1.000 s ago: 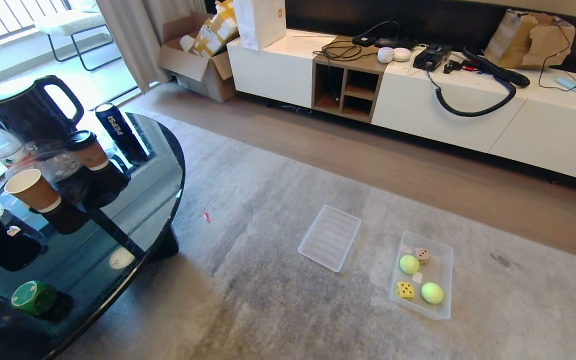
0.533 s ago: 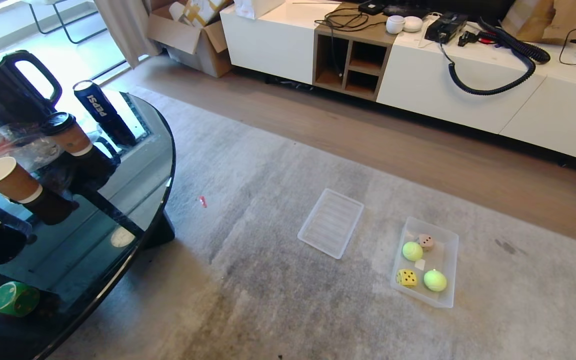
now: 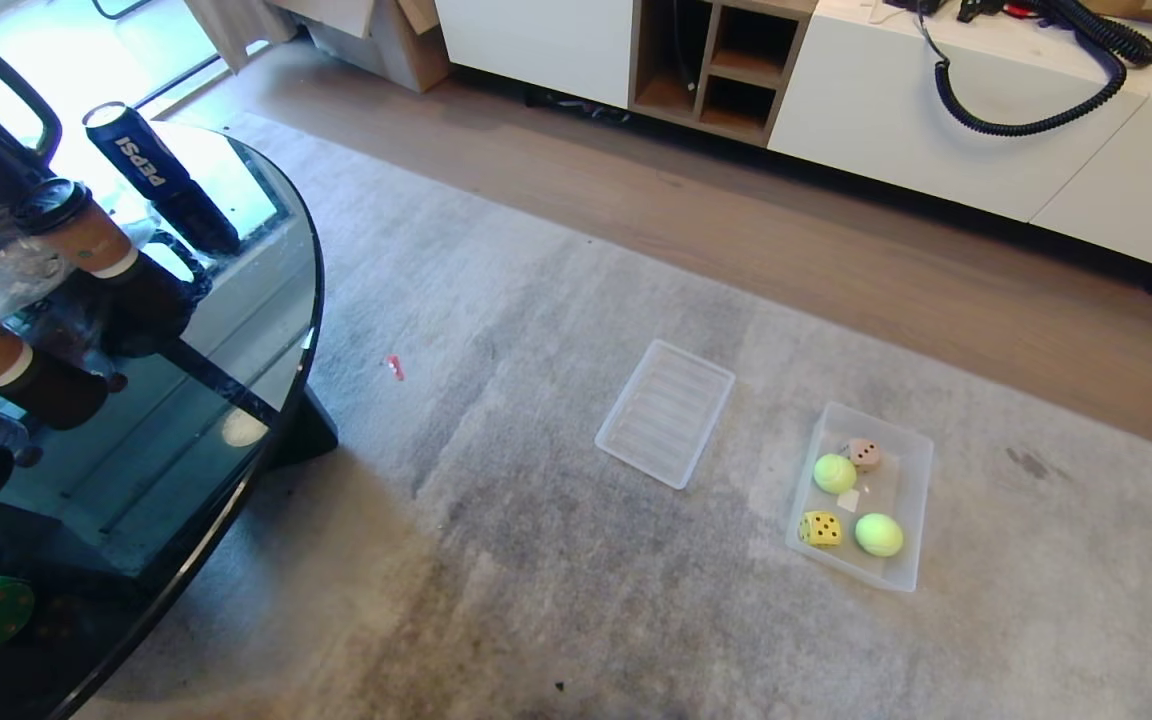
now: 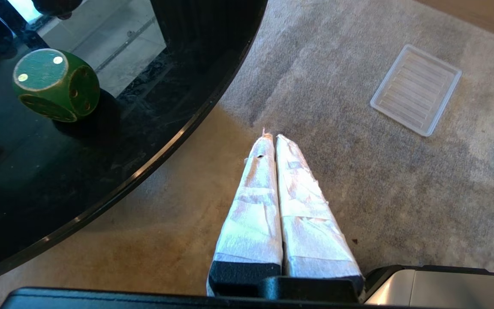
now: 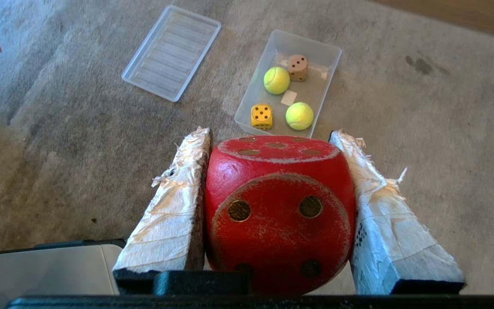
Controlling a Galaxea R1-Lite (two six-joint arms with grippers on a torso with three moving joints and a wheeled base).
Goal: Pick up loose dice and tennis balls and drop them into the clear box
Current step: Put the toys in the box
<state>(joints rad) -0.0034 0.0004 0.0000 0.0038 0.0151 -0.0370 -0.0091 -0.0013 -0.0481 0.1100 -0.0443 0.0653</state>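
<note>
While our right gripper [image 5: 272, 137] clamps the scuffed red die [image 5: 279, 210], our left gripper [image 4: 271, 138] stays pressed shut; the clear box [image 3: 916, 445] on the rug holds two balls [image 3: 835, 473], yellow and tan dice.

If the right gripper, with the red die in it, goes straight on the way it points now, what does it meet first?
Probably the clear box on the carpet. The right gripper, shut on the red die, points at the near end of the box, by the yellow die. Nothing shows between them, though depth is unclear.
</note>
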